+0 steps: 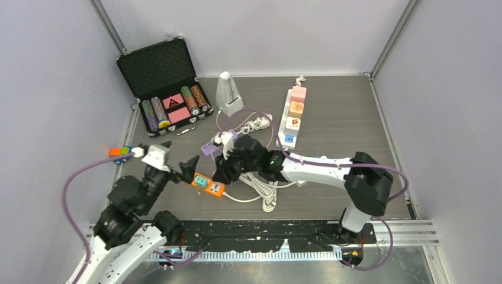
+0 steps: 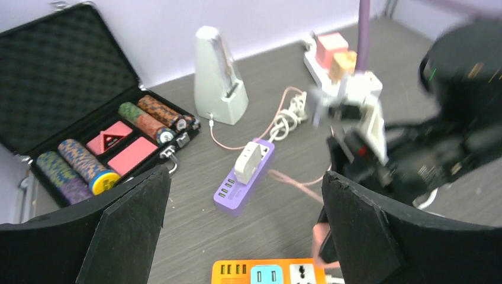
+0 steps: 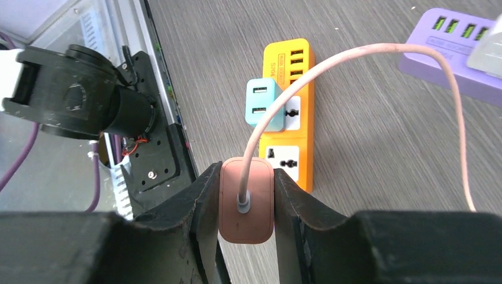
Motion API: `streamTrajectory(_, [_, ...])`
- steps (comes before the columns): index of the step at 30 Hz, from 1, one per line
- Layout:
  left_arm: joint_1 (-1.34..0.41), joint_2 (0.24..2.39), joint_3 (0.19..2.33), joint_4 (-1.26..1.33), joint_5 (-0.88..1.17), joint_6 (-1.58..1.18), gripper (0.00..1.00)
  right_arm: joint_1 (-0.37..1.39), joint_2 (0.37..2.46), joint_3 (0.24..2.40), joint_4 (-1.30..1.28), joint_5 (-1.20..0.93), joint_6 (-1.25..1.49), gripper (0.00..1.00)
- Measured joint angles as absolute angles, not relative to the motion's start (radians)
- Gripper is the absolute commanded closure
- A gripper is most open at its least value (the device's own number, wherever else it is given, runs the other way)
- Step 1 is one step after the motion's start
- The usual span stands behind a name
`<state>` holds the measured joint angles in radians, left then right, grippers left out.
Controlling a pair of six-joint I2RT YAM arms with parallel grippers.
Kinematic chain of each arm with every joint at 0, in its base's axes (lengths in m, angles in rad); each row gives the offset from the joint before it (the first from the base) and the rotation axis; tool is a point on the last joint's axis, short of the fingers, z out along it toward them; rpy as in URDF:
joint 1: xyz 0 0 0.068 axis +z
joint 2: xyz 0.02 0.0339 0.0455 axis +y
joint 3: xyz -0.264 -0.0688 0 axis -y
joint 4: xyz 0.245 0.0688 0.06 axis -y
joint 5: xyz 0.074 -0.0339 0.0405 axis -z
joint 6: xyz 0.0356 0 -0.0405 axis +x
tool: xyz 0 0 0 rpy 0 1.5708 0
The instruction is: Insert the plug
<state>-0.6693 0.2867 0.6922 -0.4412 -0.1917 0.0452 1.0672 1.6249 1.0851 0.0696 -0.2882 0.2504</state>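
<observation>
An orange power strip (image 1: 208, 184) lies on the table with a teal adapter (image 3: 263, 103) plugged into its middle. It has a free white socket (image 3: 283, 158) at the end nearest my right gripper. My right gripper (image 3: 246, 204) is shut on a pink-brown plug (image 3: 246, 201), whose pink cable (image 3: 355, 56) arcs away over the strip (image 3: 307, 148). The plug is just short of the free socket and apart from it. My left gripper (image 2: 245, 173) is open and empty, its jaws wide apart above the strip's USB end (image 2: 237, 273). The plug shows there by the right finger (image 2: 319, 236).
A purple power strip (image 1: 208, 148) with a white charger (image 2: 248, 160) lies beyond the orange one. An open black case of poker chips (image 1: 166, 89), a white metronome (image 1: 227, 93) and a white strip with coloured cubes (image 1: 293, 115) stand further back. White cable is coiled under my right arm (image 1: 260, 186).
</observation>
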Motion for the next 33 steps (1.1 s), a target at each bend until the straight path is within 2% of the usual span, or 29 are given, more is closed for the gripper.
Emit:
streamTrajectory(8, [-0.669,0.237,0.846,-0.544,-0.305,-0.082,0.0,1.153,1.788,1.131,0.118,-0.19,0.236,0.95])
streamTrajectory(21, [-0.669,0.238,0.848,-0.596,-0.338,-0.099,0.0,1.201,1.866,1.137,0.219,-0.013,0.156,0.95])
streamTrajectory(33, [-0.669,0.263,0.822,-0.587,-0.35,-0.078,0.0,1.208,1.874,1.139,0.229,0.016,0.125,0.94])
